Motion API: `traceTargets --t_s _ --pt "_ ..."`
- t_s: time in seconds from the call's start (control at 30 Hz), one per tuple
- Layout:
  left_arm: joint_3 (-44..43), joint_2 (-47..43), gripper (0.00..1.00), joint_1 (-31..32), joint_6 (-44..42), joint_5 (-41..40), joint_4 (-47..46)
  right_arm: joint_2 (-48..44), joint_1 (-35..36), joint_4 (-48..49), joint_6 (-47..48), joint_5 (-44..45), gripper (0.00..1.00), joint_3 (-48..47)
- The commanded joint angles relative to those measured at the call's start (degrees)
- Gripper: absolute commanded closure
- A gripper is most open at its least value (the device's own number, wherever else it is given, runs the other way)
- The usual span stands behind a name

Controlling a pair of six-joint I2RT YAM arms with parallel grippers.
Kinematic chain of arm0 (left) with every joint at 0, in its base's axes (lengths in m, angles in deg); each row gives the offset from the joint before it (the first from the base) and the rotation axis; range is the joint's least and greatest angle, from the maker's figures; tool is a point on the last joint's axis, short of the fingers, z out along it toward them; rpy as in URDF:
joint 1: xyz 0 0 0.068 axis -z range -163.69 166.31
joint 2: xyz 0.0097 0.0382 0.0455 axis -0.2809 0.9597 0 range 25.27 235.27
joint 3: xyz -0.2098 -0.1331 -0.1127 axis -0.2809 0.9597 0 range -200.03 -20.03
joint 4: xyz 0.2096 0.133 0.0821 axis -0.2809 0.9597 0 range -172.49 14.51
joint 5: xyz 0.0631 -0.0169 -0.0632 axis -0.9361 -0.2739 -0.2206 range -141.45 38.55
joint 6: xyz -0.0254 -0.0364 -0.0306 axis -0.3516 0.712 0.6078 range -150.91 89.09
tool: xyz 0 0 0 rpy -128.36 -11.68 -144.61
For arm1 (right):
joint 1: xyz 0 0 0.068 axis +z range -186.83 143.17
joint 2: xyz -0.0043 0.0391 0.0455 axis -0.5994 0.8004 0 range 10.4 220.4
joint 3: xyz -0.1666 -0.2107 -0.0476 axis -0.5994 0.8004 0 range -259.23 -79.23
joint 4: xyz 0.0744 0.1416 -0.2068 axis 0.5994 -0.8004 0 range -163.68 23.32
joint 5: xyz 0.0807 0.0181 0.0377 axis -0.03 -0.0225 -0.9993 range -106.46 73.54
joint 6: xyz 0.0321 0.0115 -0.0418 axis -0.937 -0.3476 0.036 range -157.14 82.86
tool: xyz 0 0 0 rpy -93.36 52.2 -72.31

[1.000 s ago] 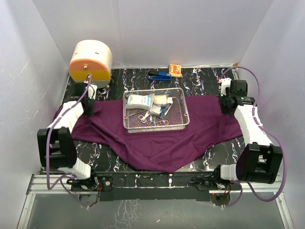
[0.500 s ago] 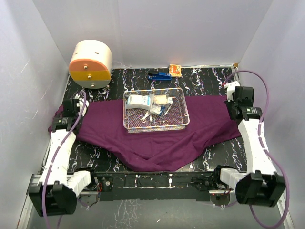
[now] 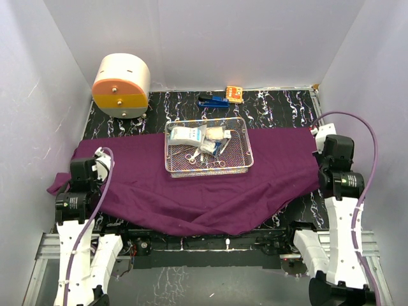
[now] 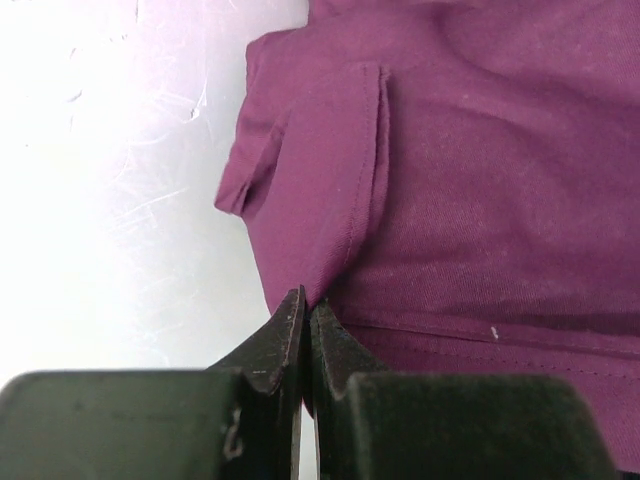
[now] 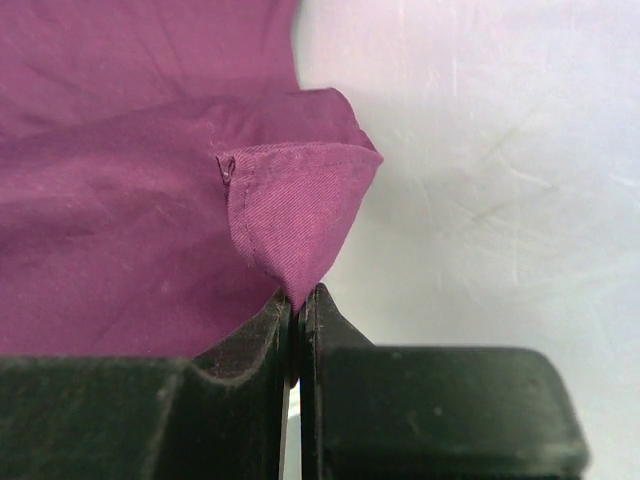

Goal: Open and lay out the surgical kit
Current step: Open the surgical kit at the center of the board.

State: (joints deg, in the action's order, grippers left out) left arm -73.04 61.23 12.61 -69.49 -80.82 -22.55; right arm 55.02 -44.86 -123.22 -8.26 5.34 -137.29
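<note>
- The left gripper (image 4: 305, 312) is clamped on the left corner of the purple cloth (image 3: 191, 188), and the fabric spreads away beyond its tips.
- The right gripper (image 5: 297, 300) pinches the cloth's right corner.
- The wire-mesh tray (image 3: 248, 150) sits on the cloth, between both grippers.

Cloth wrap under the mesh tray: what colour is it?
The cloth wrap is plain deep purple, clearest from the top external view.

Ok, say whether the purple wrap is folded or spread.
Spread: purple wrap lies open under the tray; left gripper and right gripper pinch its corners.
</note>
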Motion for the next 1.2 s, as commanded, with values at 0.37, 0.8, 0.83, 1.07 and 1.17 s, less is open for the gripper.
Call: traceTargets --t_s 0.37,0.8,0.83,1.07,1.17 --pt "-6.8 4.0 0.78 -0.4 -0.4 5.4 18.9 -5.4 -6.2 -14.2 7.9 -2.5 0.86 -0.8" --pt "-25.4 18.0 0.23 -0.4 1.0 20.3 22.4 5.1 -6.2 -14.9 7.0 -21.5 0.41 -10.8" --pt "-26.5 19.0 0.2 -0.4 1.5 22.6 22.1 6.2 -6.2 -13.6 6.8 -23.6 0.4 -10.7" --pt "-27.4 27.6 0.15 -0.4 9.1 32.0 4.5 15.9 -6.1 3.3 1.1 -38.8 0.38 -9.1" --pt "-25.8 34.1 0.15 -0.4 12.8 33.6 -5.6 20.3 -6.0 13.6 -1.9 -38.9 0.37 -8.4"
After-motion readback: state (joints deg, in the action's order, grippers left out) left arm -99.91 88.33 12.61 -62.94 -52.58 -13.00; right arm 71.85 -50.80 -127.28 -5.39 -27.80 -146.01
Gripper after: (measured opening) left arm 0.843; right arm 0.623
